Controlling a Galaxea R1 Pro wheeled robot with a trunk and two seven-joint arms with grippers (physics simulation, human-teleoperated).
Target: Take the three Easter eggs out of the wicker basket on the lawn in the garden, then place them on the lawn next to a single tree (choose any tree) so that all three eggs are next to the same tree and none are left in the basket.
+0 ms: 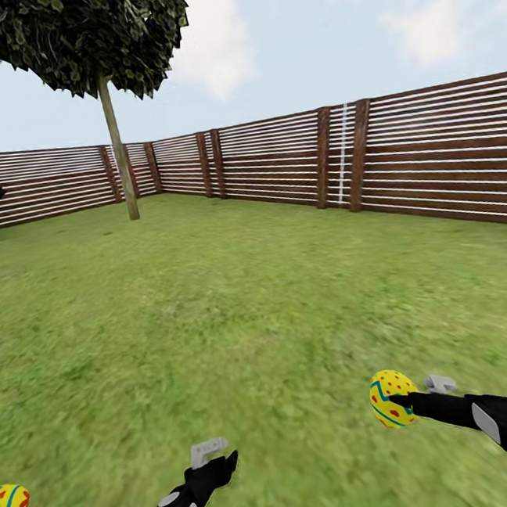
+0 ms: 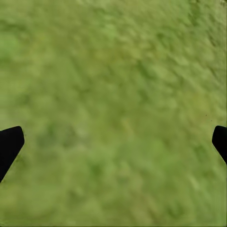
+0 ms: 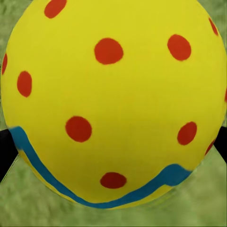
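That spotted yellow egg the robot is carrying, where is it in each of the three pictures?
Head view: the held egg is low on the right, at the tip of the right end effector.
Left wrist view: not in this picture; just grass.
Right wrist view: the egg looms close up, between the dark fingertips.
Shared landmark: the lawn.

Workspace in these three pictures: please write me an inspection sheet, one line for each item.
Surface: lawn, flat green grass.
Job's things: one Easter egg held by the right gripper; two more eggs at the head view's lower left edge.
Clutter: nothing seen.
Grippers: left gripper empty, jaws wide apart over grass; right jaws closed on the egg.
Cables: nothing seen.
Surroundings: wooden slat fence, thin-trunk tree far ahead left.
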